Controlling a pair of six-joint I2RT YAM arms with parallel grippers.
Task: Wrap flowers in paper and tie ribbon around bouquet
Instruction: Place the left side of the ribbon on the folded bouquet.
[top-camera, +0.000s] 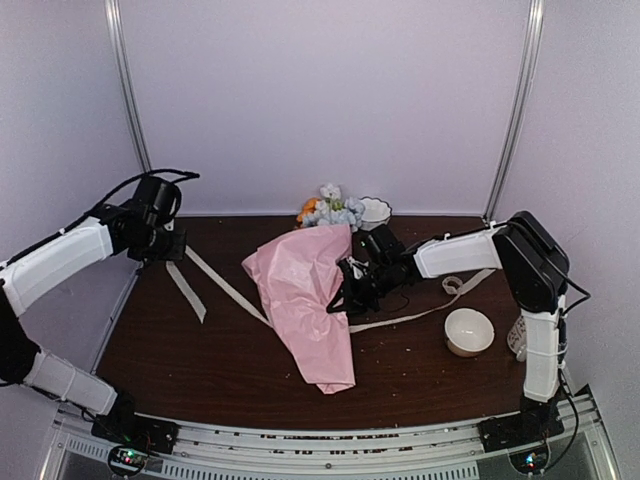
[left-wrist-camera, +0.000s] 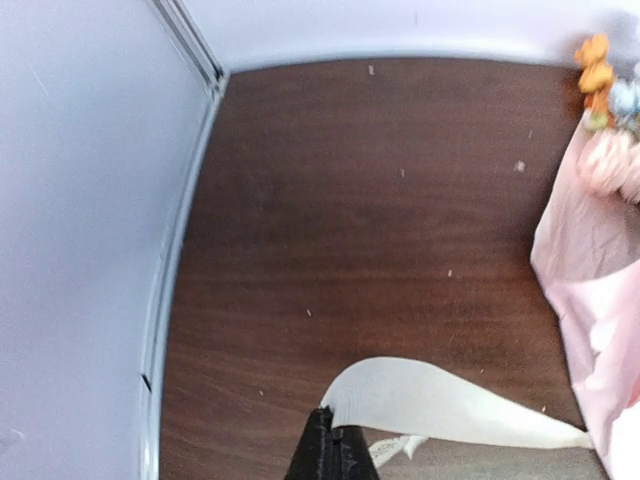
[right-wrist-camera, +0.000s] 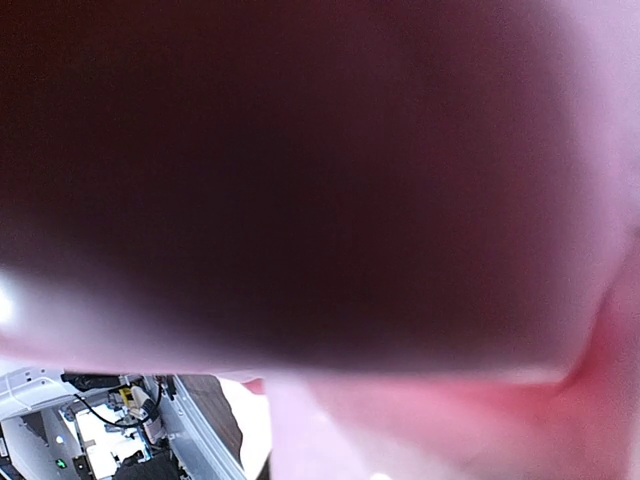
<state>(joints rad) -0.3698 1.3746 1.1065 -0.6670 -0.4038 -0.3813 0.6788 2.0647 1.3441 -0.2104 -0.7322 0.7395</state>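
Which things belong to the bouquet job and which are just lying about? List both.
For the job: flowers, pink paper, ribbon.
Lying about: white bowl on the right, second bowl at the back beside the flowers.

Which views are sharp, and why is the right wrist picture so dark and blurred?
Top external: evenly lit, fairly sharp, the pink paper clear. Left wrist: table and ribbon sharp, its fingers a dark blur at the bottom. Right wrist: mostly out of focus, something pink, likely the paper, too close to the lens; only the bottom-left corner shows detail.
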